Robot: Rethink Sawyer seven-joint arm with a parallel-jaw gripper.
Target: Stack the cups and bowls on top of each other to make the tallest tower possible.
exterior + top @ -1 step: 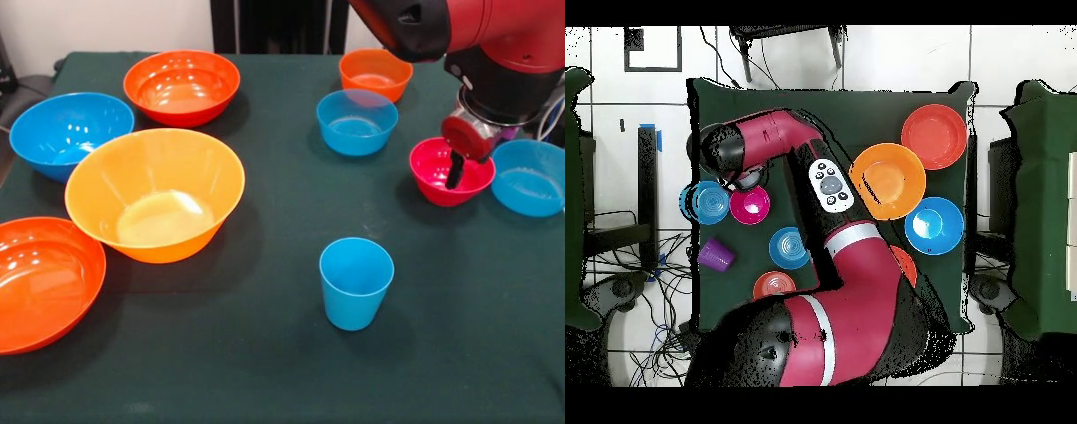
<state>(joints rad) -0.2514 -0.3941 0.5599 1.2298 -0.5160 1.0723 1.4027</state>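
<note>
A light blue cup (pixel 356 283) stands upright alone near the front of the table. The translucent purple cup (pixel 717 255) shows fully only in the overhead view. My gripper (pixel 455 172) hovers above the magenta-pink bowl (pixel 439 177) at its near rim; the arm's wrist hides how the jaws stand. A small blue bowl (pixel 530 177) sits right beside the pink one, and another small blue bowl (pixel 357 121) and a small orange bowl (pixel 375 73) lie behind. From above, the gripper (pixel 750 186) sits at the pink bowl's (pixel 751 207) edge. No bowl or cup is stacked.
The large yellow-orange bowl (pixel 154 194), large blue bowl (pixel 71 132) and two large red-orange bowls (pixel 181 86) (pixel 40 283) crowd the left half of the dark green table (pixel 265 371). A grey button panel sits on the arm in the overhead view.
</note>
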